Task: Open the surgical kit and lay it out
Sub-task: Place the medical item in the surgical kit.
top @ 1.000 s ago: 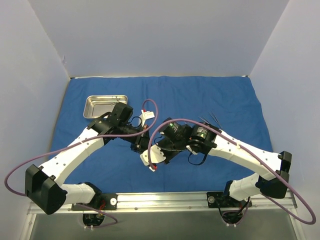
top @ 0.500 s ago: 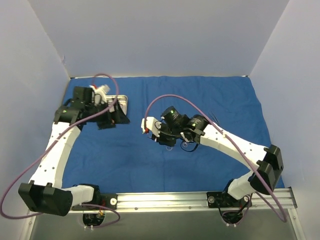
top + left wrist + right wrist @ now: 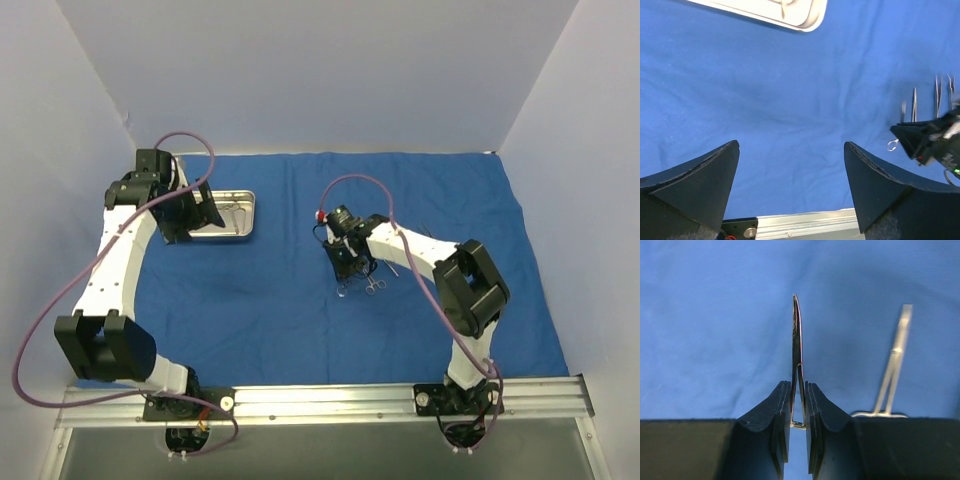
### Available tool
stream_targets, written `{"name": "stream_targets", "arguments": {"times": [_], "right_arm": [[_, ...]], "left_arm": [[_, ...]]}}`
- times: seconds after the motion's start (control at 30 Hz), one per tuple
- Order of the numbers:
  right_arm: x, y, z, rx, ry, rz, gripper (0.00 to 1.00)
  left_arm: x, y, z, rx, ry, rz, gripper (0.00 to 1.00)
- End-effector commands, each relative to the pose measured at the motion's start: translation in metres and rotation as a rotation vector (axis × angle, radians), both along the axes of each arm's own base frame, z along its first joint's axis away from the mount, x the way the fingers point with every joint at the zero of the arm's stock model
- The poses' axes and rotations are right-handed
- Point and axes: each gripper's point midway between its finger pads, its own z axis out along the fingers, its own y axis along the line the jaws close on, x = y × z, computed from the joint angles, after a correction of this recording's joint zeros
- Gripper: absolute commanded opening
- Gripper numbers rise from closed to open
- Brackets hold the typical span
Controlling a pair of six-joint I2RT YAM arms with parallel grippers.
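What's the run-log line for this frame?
left tool: open, empty, by tray | right tool: shut on instrument | second instrument: lying on blue cloth beside it

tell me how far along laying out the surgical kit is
Done: the blue cloth lies spread flat, the steel tray sits at its far left, and several instruments lie toward the right. In hand: the right gripper is shut on one slim instrument; the left gripper is open and empty near the tray. Left: setting that instrument down.
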Motion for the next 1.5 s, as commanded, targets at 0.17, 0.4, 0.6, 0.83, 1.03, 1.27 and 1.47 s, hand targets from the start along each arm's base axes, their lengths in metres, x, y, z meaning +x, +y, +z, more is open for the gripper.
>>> {"name": "stream_targets", "arguments": {"times": [0.17, 0.4, 0.6, 0.83, 1.03, 1.27, 1.47], "right_arm": [[0.019, -0.019, 0.0, 0.004, 0.014, -0.112, 0.0], [0.011, -0.011, 0.001, 0.046, 0.042, -0.1, 0.0], [-0.013, -0.017, -0.009, 0.054, 0.095, -0.094, 0.0], [-0.016, -0.018, -0.022, 0.043, 0.1, -0.093, 0.0], [-0.017, -0.014, -0.03, 0.048, 0.119, -0.085, 0.05], [-0.014, -0.008, -0.015, 0.069, 0.093, -0.077, 0.28], [0.007, -0.003, 0.034, 0.082, -0.007, -0.04, 0.44]], "left_arm": [[0.014, -0.007, 0.009, -0.105, -0.033, -0.031, 0.98], [0.027, -0.011, 0.006, -0.126, -0.019, -0.046, 1.0], [0.039, -0.017, 0.005, -0.15, -0.021, -0.062, 1.0], [0.053, -0.012, 0.008, -0.126, -0.031, -0.055, 0.96], [0.067, -0.007, 0.006, -0.096, -0.028, -0.043, 0.96], [0.098, 0.017, -0.005, 0.043, -0.011, -0.016, 0.94], [0.121, 0.028, -0.046, 0.112, 0.06, -0.031, 0.76]]}}
